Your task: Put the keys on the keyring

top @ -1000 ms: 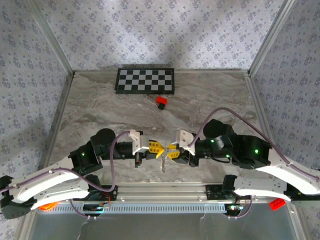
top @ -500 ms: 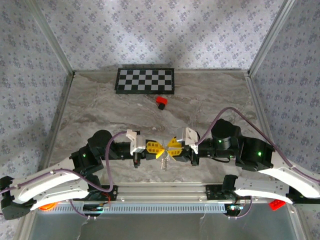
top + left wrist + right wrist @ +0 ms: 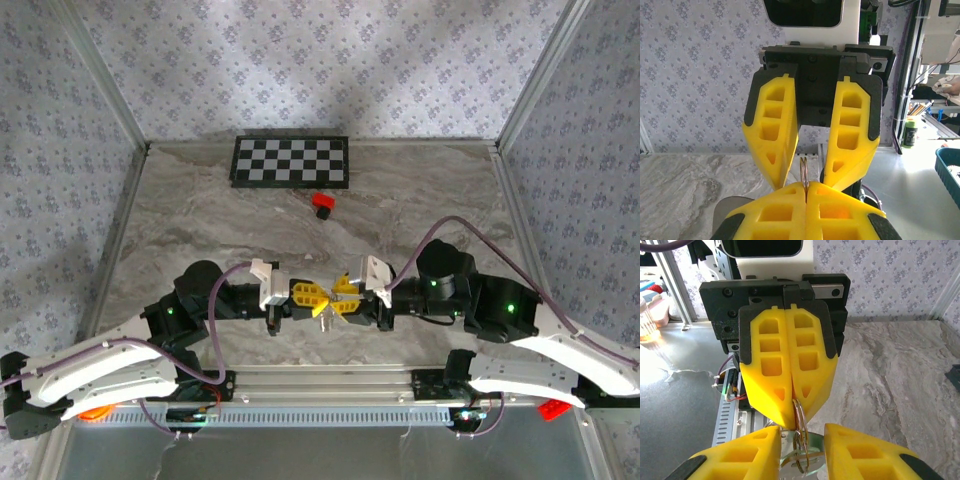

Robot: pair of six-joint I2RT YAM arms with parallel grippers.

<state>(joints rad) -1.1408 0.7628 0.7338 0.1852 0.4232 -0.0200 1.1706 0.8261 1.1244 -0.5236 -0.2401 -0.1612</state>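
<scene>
Left wrist view: left gripper (image 3: 805, 190), lower centre, yellow fingers pressed fully together on the keyring (image 3: 803, 172), a thin silvery loop standing edge-on above the tips. Right gripper (image 3: 805, 181), upper half, facing it; fingers parted to either side of the loop, contact not discernible.
Right wrist view: more silvery metal hangs at bottom centre between the parted fingers; key not distinguishable from it.
Top external view: both grippers tip to tip at lower centre over the marble table (image 3: 420, 200). Red block (image 3: 322, 203) and checkerboard (image 3: 291, 161) at upper centre, well apart from them.
</scene>
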